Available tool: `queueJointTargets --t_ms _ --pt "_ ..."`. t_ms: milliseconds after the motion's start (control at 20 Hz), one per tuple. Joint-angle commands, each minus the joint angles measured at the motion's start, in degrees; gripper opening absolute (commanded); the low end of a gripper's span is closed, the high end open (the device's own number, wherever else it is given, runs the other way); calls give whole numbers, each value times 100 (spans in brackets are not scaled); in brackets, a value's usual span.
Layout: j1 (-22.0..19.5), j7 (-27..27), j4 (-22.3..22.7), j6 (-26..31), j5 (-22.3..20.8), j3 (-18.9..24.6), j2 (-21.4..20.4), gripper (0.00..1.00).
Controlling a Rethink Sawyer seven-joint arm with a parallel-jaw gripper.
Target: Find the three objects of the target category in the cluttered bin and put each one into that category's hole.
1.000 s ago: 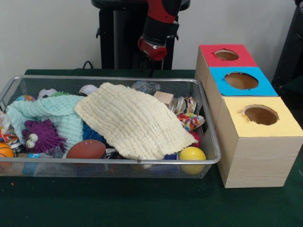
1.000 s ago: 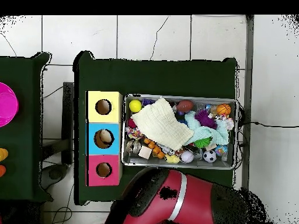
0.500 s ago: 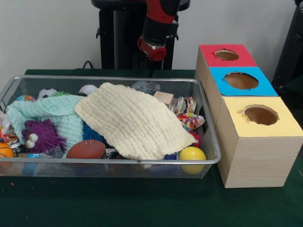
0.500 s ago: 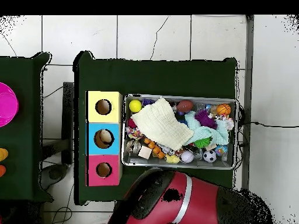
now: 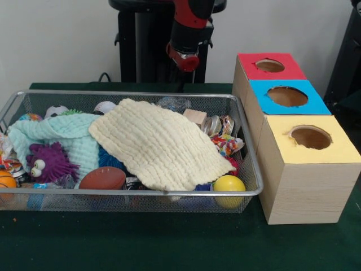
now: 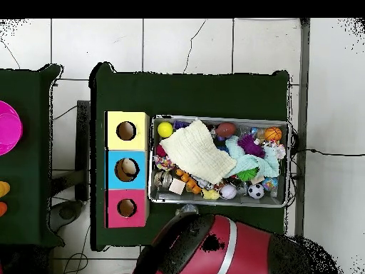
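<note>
Front view: the bin (image 5: 248,148) sat on the green table, left of three wooden boxes (image 5: 293,130) topped red, blue and yellow. A cream cloth (image 5: 161,144) lay over the middle of the clutter, beside a mint cloth (image 5: 62,132), a purple toy (image 5: 48,162), a brown football (image 5: 103,178) and a yellow ball (image 5: 229,183). The arm (image 5: 189,34) hung behind the bin; whether its gripper was open or closed could not be told.

Overhead view: the bin (image 6: 285,165) lay right of the boxes (image 6: 127,170); the red arm (image 6: 214,246) covered the bottom.

Cream cloth (image 5: 161,144) covering much of the bin (image 5: 135,192) contents, bin's left end cut off at frame edge, arm (image 5: 189,31) top cropped, gripper hard to make out.
</note>
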Motion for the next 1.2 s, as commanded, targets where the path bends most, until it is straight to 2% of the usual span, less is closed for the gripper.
queueJointTargets --t_ms 50,300,550,850,1200 --pt "23 1118 -151 1436 322 714 -7 100" --pt "57 1119 56 1636 196 571 -397 100" --pt "185 1286 125 1646 107 528 -517 100" --pt "149 1332 -321 1181 -140 418 7 100" --pt "336 1657 -453 290 -433 225 197 100"
